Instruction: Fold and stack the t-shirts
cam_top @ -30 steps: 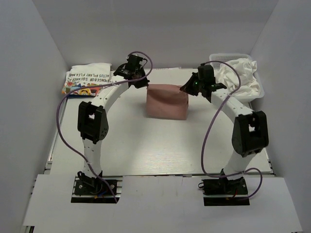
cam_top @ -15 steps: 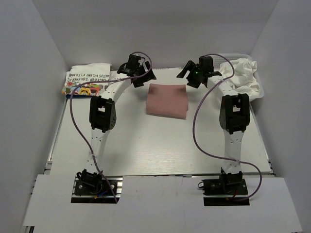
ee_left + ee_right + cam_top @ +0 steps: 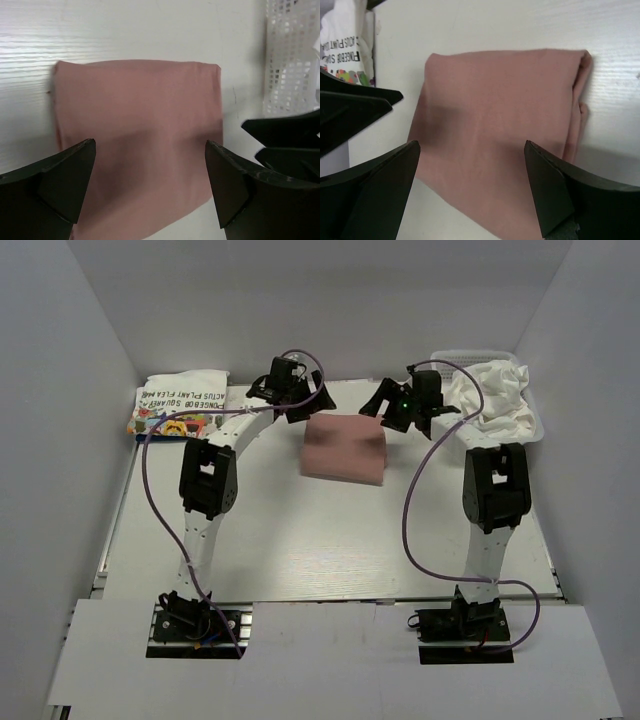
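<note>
**Both grippers hang over the folded dusty pink cotton t-shirt (image 3: 345,448), jaws spread wide**

We see it lying flat and squared in the middle of the white table (image 3: 300,550). The left gripper (image 3: 303,408) and right gripper (image 3: 385,412) sit above its far corners, holding nothing. We judge they are placed there to lift it by two corners. Crumpled white t-shirts (image 3: 495,390) fill the white mesh plastic basket (image 3: 470,356).
</note>
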### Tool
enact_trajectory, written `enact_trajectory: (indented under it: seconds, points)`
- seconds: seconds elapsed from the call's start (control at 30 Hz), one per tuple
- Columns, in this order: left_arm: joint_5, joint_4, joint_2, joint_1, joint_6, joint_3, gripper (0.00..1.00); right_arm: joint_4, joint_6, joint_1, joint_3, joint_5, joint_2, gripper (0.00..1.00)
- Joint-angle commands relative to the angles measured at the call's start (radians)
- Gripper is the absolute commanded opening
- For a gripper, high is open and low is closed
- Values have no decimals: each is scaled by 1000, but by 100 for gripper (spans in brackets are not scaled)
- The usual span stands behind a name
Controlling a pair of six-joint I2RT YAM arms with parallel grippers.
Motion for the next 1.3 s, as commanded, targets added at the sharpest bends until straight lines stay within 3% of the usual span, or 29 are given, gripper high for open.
enact_trajectory:
  seconds: [0.0,0.17,0.3,0.53,0.7,0.9,1.07,1.27]
  points:
    - [70,51,20,-21,15,4,100,154,9,-4,9,-74,68,90]
    - [32,52,122,-21,35,39,100,185,26,-8,90,-71,223,90]
    - [20,33,166,-21,56,52,100,81,-28,-1,166,-62,285,90]
    - [-34,2,76,-21,107,98,100,21,-99,4,164,-37,149,90]
    - [-74,12,-90,-39,136,4,100,94,-117,27,-23,-34,-28,90]
    - [104,105,-234,-85,116,-267,100,294,-24,58,-371,-101,-241,90]
    - [151,171,-223,-111,69,-428,100,369,36,56,-462,-126,-199,90]
    - [81,128,-191,-90,59,-566,100,388,105,36,-543,-151,-70,90]
